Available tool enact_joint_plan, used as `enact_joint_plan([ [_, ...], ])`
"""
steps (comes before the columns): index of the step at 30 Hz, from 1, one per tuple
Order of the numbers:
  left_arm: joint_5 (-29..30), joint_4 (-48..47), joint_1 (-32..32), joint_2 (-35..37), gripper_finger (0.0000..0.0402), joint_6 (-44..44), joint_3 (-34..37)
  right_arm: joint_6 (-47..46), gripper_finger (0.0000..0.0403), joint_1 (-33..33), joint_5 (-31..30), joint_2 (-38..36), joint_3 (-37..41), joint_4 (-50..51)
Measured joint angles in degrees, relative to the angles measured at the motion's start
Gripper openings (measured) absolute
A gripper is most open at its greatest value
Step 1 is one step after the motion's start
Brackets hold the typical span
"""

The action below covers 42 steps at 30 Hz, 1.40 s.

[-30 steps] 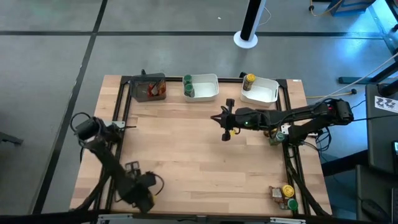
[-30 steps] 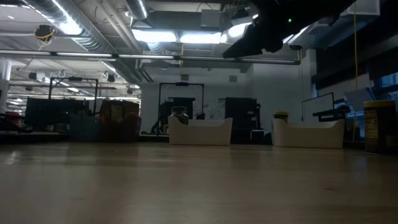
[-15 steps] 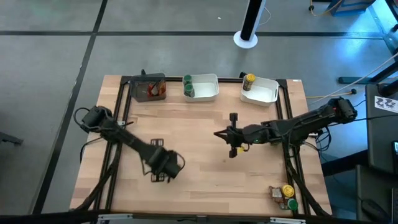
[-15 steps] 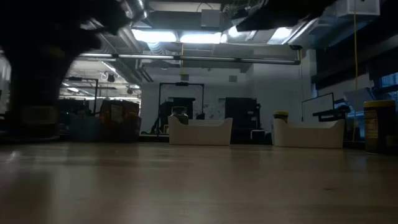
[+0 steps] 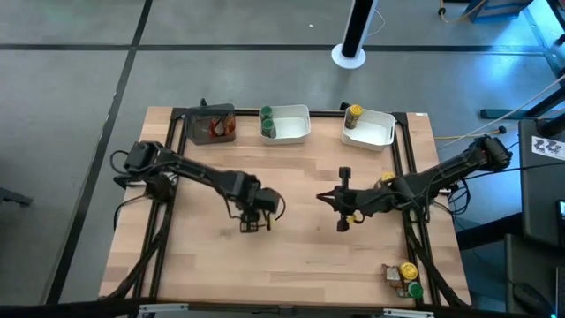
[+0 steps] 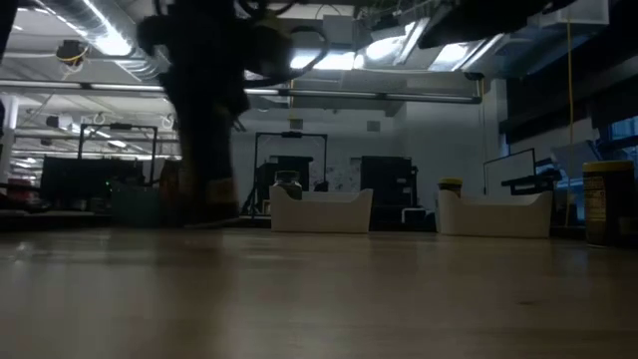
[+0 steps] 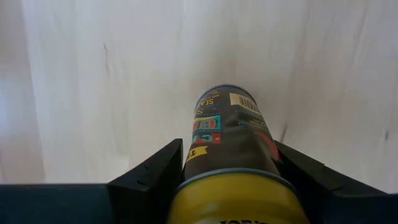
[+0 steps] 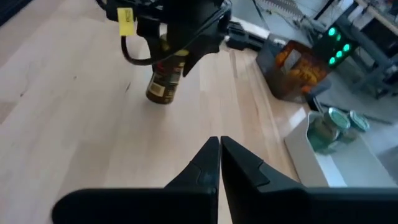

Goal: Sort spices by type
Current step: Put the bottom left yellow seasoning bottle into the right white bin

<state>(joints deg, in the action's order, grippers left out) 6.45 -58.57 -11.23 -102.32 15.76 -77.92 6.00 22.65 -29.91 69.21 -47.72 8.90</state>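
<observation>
High view: left gripper over mid-desk, pinching a yellow-lidded spice jar; right gripper nearby, fingers pressed together, empty.

Low view: jar carried low above the desk, presumably in transit to a tray.

Left wrist view: jar clamped below its lid between both fingers, securing transport.

Right wrist view: jar hanging upright beneath the left gripper.
</observation>
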Motion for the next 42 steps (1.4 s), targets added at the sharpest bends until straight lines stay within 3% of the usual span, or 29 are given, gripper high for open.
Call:
enact_joint_plan([
  [11, 0.03, 2.59, 7.32, -4.82, 0.0198, -4.59, -9.92, -5.78, 0.0017, -0.14, -2.13, -0.20, 0.00, 7.98],
  [18, 0.00, 1.55, 9.58, -12.79, 0.0198, -7.61, -19.18, -6.24, 0.0017, -0.14, -2.64, -0.53, 0.00, 11.47],
  [26, -0.05, -6.20, 8.62, -22.37, 0.0198, -9.35, -30.37, -13.92, 0.0017, -0.14, -2.67, -5.01, 0.00, 20.60],
  [42, -1.96, -6.76, 9.50, -23.89, 0.0221, -8.71, -30.98, -17.91, 0.0017, -0.14, -3.10, -6.32, 0.01, 24.01],
])
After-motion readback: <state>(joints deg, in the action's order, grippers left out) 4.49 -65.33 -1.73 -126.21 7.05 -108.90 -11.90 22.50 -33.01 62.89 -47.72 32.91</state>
